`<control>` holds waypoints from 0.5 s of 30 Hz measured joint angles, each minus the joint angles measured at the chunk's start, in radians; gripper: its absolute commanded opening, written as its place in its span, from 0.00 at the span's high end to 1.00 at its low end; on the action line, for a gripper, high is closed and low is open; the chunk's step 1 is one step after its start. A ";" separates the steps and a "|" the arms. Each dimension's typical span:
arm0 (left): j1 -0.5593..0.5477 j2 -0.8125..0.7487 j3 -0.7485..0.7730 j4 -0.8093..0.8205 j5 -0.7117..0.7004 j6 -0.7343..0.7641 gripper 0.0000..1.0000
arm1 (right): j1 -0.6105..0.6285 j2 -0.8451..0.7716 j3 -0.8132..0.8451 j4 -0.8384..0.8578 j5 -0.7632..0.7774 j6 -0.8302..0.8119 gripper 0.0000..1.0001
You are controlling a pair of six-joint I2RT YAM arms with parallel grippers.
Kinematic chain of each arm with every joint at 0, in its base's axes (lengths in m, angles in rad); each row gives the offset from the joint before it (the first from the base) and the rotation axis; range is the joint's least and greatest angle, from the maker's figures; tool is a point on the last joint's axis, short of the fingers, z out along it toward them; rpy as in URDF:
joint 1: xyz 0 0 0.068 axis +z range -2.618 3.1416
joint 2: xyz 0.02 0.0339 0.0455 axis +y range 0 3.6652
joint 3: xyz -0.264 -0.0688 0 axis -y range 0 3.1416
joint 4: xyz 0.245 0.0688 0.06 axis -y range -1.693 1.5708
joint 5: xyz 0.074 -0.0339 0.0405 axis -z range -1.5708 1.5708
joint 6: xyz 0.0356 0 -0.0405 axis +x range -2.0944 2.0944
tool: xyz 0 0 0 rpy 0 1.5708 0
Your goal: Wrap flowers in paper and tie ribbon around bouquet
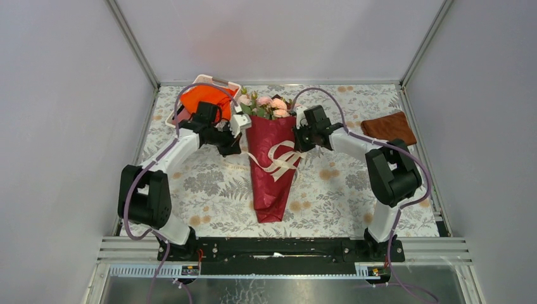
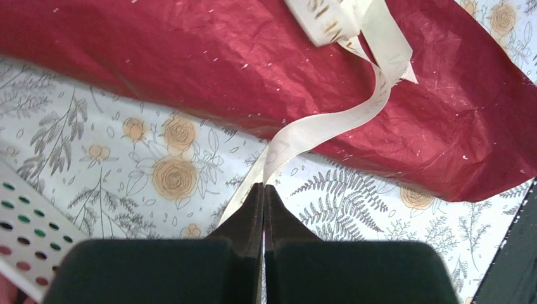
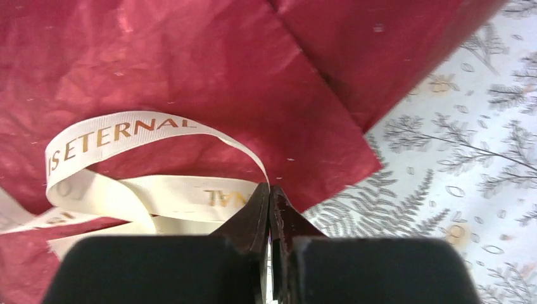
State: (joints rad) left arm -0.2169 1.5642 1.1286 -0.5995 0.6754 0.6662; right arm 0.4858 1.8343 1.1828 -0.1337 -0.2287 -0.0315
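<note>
Between the arms on the floral-print worktop (image 1: 209, 183) lies the bouquet (image 1: 271, 183), its stems hidden inside the dark red paper (image 2: 190, 63). The left hand (image 2: 263, 187) is pinched closed on a ribbon (image 2: 329, 123) tail. The right hand (image 3: 270, 189) is closed on a loop whose lettering is partly cut off.

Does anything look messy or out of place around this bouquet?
Nothing spilled or torn. The ribbon lies in loose, untidy loops across the paper, ends pinched by the left gripper and right gripper.
</note>
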 measured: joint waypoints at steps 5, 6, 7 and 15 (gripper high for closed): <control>0.098 -0.026 -0.004 0.031 0.032 -0.105 1.00 | -0.064 -0.026 -0.038 0.021 0.059 0.051 1.00; 0.123 -0.031 -0.006 0.043 0.039 -0.133 1.00 | -0.087 -0.048 -0.063 0.023 0.087 0.067 1.00; 0.154 -0.037 -0.010 0.063 0.048 -0.171 1.00 | -0.107 -0.070 -0.082 0.023 0.114 0.082 1.00; 0.399 -0.040 -0.020 0.146 0.185 -0.414 1.00 | -0.299 -0.336 -0.292 0.076 0.346 0.235 1.00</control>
State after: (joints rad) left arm 0.1822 1.5246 1.1084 -0.4530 0.8608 0.2520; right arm 0.1867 1.4979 0.8906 -0.0582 0.1173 0.2031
